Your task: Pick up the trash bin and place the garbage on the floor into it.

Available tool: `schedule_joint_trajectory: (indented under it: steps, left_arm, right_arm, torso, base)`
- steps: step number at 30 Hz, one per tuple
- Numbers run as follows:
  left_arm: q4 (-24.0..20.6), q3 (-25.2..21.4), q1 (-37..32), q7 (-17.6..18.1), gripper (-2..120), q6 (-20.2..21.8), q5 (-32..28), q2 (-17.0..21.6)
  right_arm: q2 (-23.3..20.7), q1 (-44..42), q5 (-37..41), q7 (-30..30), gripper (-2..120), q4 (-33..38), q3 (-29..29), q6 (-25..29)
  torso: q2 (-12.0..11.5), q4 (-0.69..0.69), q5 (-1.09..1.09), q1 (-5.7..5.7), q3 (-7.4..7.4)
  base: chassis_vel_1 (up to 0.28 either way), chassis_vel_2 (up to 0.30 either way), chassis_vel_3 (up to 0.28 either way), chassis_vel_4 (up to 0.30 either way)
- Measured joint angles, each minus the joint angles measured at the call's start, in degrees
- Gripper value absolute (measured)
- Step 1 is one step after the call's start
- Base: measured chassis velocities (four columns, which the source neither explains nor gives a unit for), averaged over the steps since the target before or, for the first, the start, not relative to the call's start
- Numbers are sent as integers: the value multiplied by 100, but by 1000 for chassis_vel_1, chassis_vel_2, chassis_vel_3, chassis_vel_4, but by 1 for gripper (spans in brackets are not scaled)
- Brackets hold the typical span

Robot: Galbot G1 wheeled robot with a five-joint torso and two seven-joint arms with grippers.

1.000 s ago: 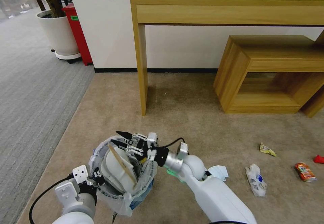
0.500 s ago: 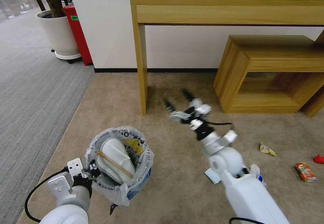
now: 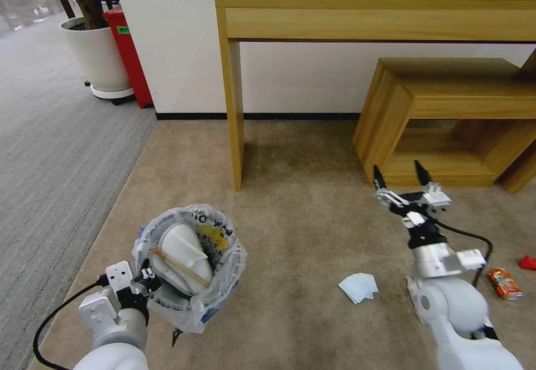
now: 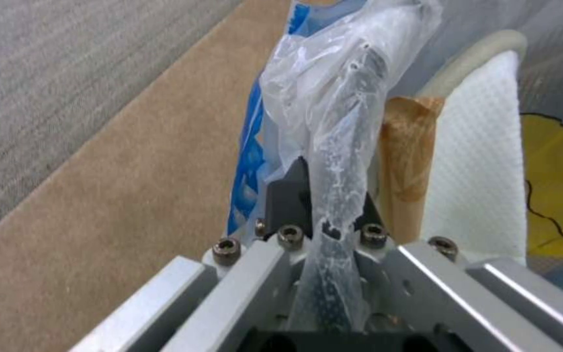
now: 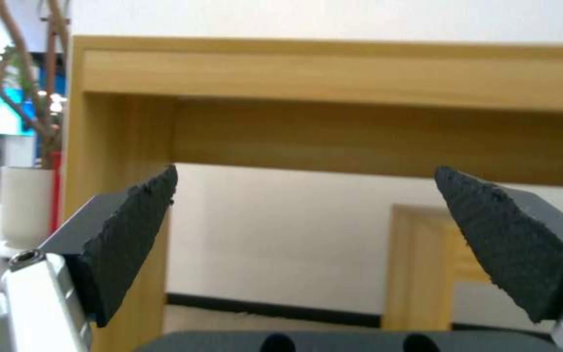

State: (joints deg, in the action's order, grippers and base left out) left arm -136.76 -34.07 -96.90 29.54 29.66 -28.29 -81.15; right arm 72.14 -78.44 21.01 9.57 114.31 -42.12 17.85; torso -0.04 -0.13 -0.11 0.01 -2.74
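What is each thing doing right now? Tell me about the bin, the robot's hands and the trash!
trash bin: held up at its rim, part filled with a slipper and stick.
left end effector: shut on the bin's bagged rim.
right end effector: open, empty, raised.
tissue pack: lying on the floor.
red wrapper: lying on the floor.

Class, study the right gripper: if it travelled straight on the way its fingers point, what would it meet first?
Probably the tall wooden table just ahead of the open right gripper, though depth is unclear and the wall could come first.
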Motion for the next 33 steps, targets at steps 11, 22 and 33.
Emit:
schedule_joint_trajectory:
  steps: [11,22,33]
  left_arm:
    - [-65,-139,108,-74,0,-188,-4,48]
    - [-48,-97,35,-198,0,-534,36,28]
    - [-15,-24,2,-216,0,-543,123,-47]
  right_arm:
    - [126,-313,-127,-5,100,197,-609,109]
    - [245,-363,-267,12,100,269,-523,167]
    - [261,-363,-260,21,100,158,-497,286]
  torso:
    - [0,0,0,0,0]
    - [0,1,-1,0,0]
    - [0,1,0,0,0]
  base:
    - [0,0,0,0]
    - [0,0,0,0]
    - [-28,-32,-43,-32]
